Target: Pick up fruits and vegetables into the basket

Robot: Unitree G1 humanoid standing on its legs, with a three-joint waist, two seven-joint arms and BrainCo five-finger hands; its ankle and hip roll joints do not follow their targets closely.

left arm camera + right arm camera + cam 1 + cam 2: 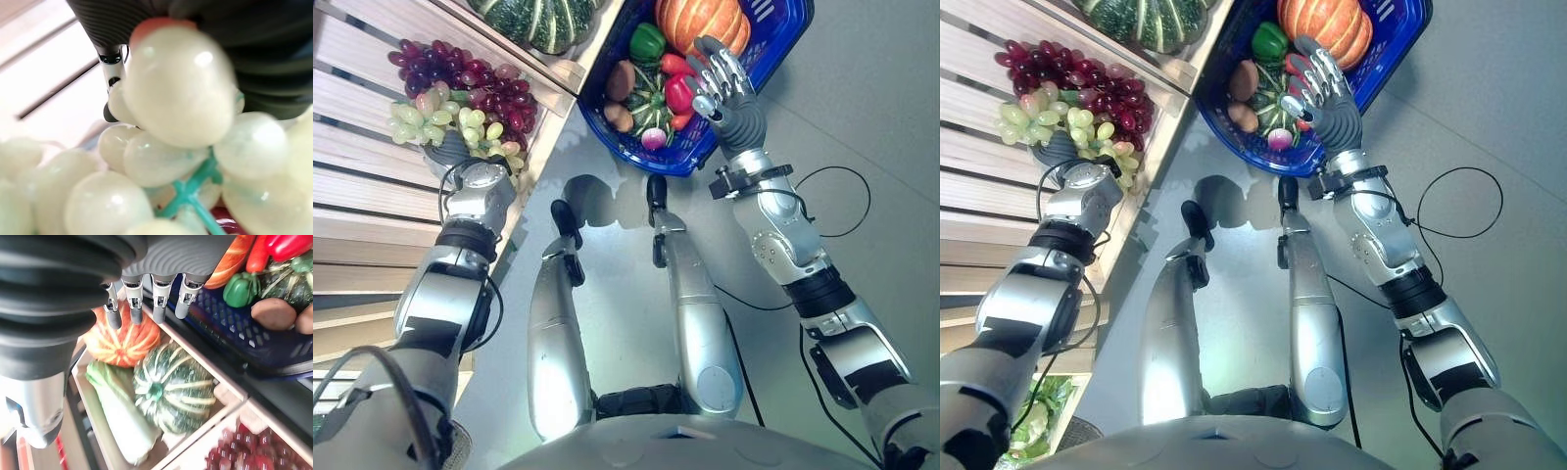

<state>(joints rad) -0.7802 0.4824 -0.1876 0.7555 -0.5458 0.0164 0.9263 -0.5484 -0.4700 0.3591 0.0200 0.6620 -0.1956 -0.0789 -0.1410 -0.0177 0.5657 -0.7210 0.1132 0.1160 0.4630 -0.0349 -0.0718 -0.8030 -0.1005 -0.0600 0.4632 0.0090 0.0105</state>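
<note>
Partly filled: blue basket (773, 69) at one o'clock holds pumpkin (700, 20), peppers. Left hand (450, 152) buried in green grapes (440, 117) at ten o'clock, grip untellable. Right hand (724, 83) spread, empty.

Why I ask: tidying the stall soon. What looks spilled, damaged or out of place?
Nothing stands out. The blue basket holds its produce, the grapes lie in their wooden crate under the left hand, and the right hand hovers over the basket.
</note>
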